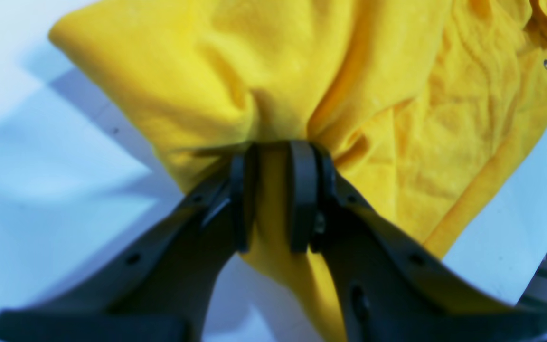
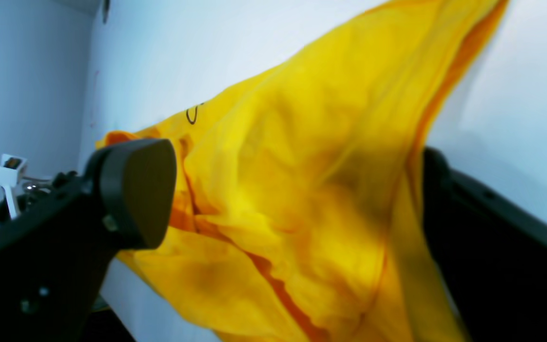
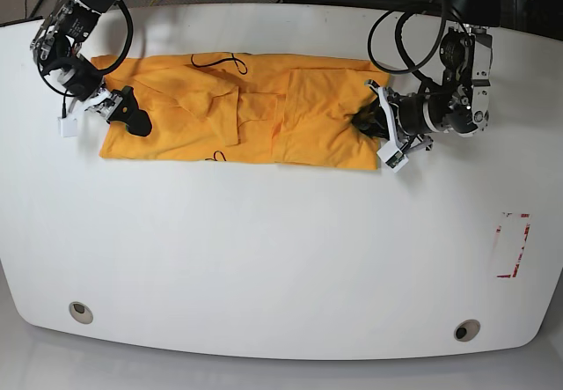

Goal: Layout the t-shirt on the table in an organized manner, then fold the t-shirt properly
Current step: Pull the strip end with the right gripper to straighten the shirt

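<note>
t-shirt [image 3: 237, 113] spread on the table [image 3: 281, 258] toward its far edge, a tool at each end

Surface: large glossy white table [image 3: 281, 258] with rounded corners (two grey grommet holes, a red-outlined rectangle mark) | On it: rumpled orange-yellow cloth t-shirt [image 3: 237, 113] lay spread along the far side.

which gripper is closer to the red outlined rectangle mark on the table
Left. The left gripper is at the orange-yellow t-shirt's edge on the red-outlined rectangle mark's side; the right gripper is at the opposite edge.
</note>
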Robot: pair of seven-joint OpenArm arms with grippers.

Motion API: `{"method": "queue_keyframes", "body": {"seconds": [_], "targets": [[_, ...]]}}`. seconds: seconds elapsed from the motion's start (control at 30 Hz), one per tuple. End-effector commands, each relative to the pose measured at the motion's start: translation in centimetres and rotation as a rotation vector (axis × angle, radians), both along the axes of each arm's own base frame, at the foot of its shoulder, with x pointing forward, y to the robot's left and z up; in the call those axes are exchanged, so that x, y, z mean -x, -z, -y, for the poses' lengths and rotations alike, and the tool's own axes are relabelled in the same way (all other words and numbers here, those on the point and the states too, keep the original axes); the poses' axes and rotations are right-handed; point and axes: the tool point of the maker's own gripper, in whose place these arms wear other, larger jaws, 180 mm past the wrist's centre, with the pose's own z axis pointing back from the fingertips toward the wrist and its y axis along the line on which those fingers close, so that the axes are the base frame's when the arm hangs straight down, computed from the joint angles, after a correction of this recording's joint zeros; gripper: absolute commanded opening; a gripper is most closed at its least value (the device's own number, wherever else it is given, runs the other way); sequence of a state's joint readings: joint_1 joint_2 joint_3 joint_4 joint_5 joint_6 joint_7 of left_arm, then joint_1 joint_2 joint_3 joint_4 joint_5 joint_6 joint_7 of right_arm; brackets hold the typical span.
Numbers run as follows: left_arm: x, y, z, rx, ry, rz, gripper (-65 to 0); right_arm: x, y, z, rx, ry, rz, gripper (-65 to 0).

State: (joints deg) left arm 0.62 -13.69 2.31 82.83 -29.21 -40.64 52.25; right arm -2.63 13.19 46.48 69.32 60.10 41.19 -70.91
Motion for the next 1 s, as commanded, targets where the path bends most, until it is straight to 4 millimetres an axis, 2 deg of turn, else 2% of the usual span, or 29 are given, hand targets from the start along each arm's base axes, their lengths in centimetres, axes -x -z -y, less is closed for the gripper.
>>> {"method": "queue_keyframes", "body": {"seconds": [0.0, 0.13, 0.23, 0.27, 0.33, 0.43, 0.53, 0.57, 0.6, 0.8, 0.97], "targets": [[0.8, 1.3, -2.0, -0.118, 0.010, -0.047, -55.1, 2.4, 2.3, -0.8, 0.026, -0.065, -0.134, 0.0], [0.8, 1.3, -2.0, -0.118, 0.009, -0.048, -55.1, 3.0, 2.7, -1.4, 0.022, -0.085, -0.151, 0.0], [0.8, 1.3, -2.0, -0.118, 0.010, -0.047, -55.1, 3.5, 2.9, -1.5, 0.021, -0.087, -0.161, -5.1], [0.8, 1.4, -2.0, -0.118, 0.009, -0.051, -55.1, 3.6, 3.0, -1.4, 0.023, -0.085, -0.163, -12.2], [0.9, 1.4, -2.1, -0.118, 0.008, -0.053, -55.1, 3.6, 3.0, -1.4, 0.026, -0.085, -0.165, -21.7], [0.8, 1.4, -2.0, -0.118, 0.009, -0.051, -55.1, 3.6, 3.0, -1.3, 0.026, -0.082, -0.163, -41.9], [0.8, 1.4, -2.0, -0.118, 0.009, -0.051, -55.1, 3.3, 2.5, -1.0, 0.045, -0.086, -0.151, -58.3], [0.8, 1.4, -2.0, -0.118, 0.009, -0.051, -55.1, 3.2, 2.2, -0.9, 0.057, -0.089, -0.142, -61.4], [0.9, 1.4, -2.1, -0.118, 0.008, -0.053, -55.1, 2.8, 1.6, -0.7, 0.079, -0.095, -0.125, -63.3], [0.9, 1.5, -2.0, -0.120, 0.012, -0.053, -55.1, 1.9, -1.5, -0.5, 0.193, -0.130, -0.035, -62.5], [0.9, 1.5, -2.0, -0.120, 0.013, -0.054, -55.1, 1.3, -4.3, -1.5, 0.267, -0.158, 0.049, -62.5]]}}
